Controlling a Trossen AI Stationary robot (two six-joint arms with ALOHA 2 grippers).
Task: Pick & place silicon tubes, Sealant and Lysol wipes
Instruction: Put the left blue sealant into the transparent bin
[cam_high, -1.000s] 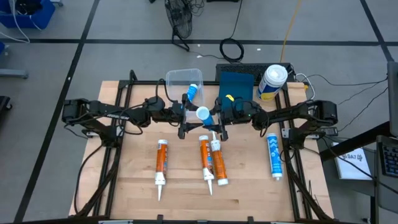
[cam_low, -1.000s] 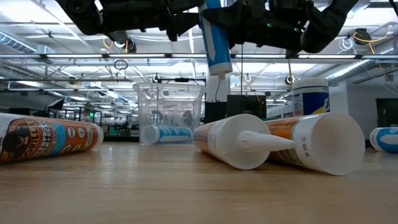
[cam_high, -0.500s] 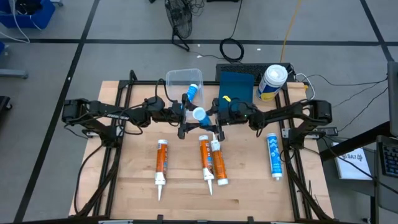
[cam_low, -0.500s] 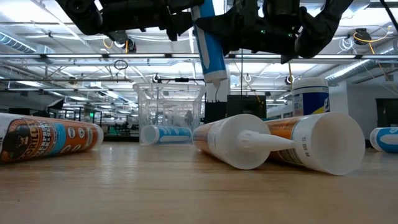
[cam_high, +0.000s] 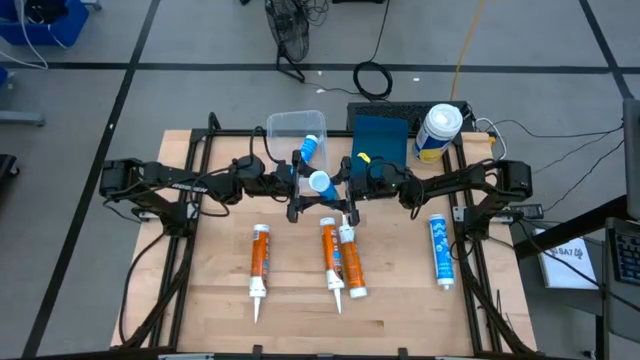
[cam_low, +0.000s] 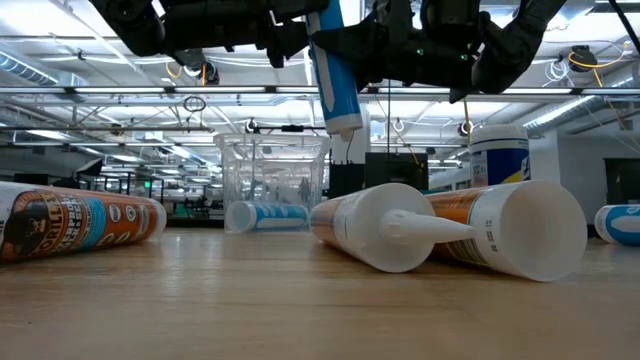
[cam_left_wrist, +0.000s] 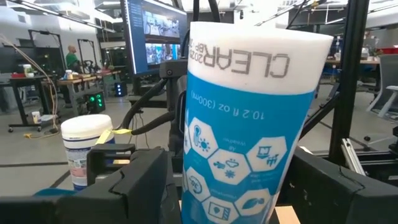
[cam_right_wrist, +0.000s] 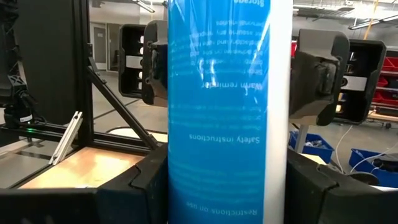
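Fingers (cam_right_wrist: 146, 186) of the right gripper (cam_high: 345, 187) are clamped on a blue-and-white silicone tube (cam_high: 320, 183), which stands upright in the air between the two arms, above the middle of the pale wooden table (cam_high: 400, 300). In the right wrist view the tube (cam_right_wrist: 229, 112) fills the gap between the dark pads, touching both. The left gripper (cam_high: 297, 186) faces it from the other side, with its fingers (cam_left_wrist: 134, 180) parted on either side of the same tube (cam_left_wrist: 242, 118); whether they press on it or only flank it is hard to tell. From the low view the tube (cam_low: 336, 70) hangs clear of the table, under both grippers.

Just behind the grippers sits a clear plastic bin (cam_high: 296, 127) with a second blue tube (cam_high: 310, 148) lying in it. A dark blue box (cam_high: 380, 135) stands beside the bin, and next to that the Lysol wipes (cam_high: 438, 132), a fat white-lidded canister with a yellow-and-blue label, upright at the table's far right corner.

Nearer the front edge lie three orange-and-white sealant tubes: one alone (cam_high: 259, 262) on the left, and two touching side by side (cam_high: 340, 262) in the middle. A blue-and-white tube (cam_high: 440, 250) lies well apart on the right.
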